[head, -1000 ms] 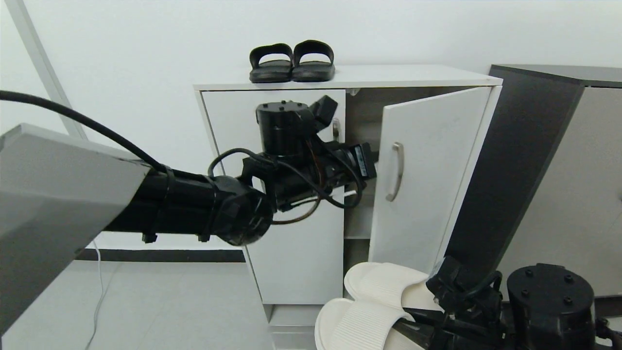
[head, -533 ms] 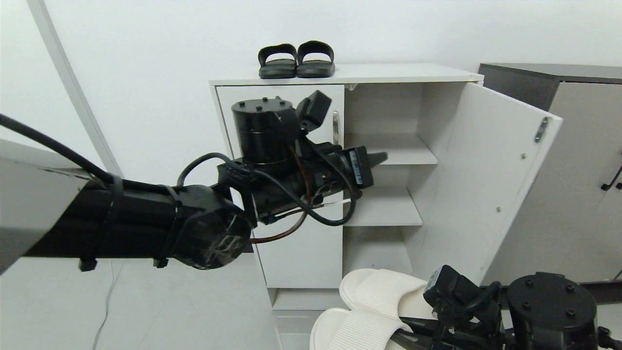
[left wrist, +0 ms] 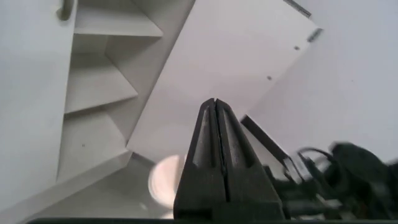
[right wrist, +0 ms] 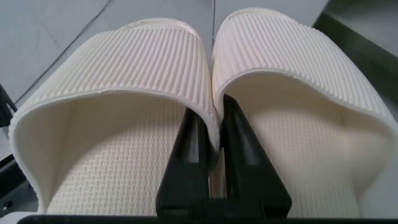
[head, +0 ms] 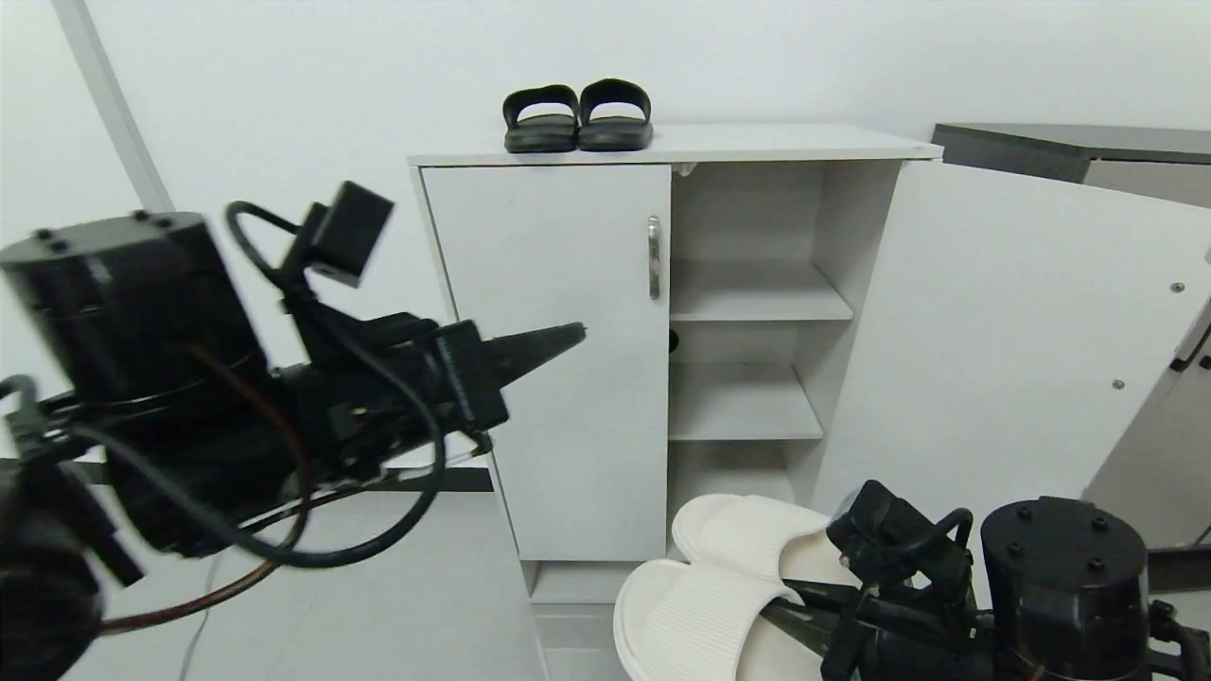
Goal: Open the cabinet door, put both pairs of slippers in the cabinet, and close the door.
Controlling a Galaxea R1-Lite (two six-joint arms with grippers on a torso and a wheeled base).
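- Pinching the cream slippers (head: 728, 567) by their touching inner walls, the right gripper (right wrist: 214, 112) holds them low before the cabinet (head: 776, 142).
- Right door (head: 993, 331) stands wide open.
- Black slippers (head: 577, 118) sit toward the cabinet top's left end.
- Left gripper (head: 568, 333), jaws pressed together, hangs before the shut left door (head: 558, 397).

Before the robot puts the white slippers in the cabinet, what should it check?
1. The right door is swung wide open: ok.
2. The white slippers are pinched together in the right hand: ok.
3. The left hand is shut and out of the opening, in front of the closed left door: ok.
4. The pair fits on a shelf: cannot tell.
5. The black slippers are inside: not ok, they sit on top of the cabinet.
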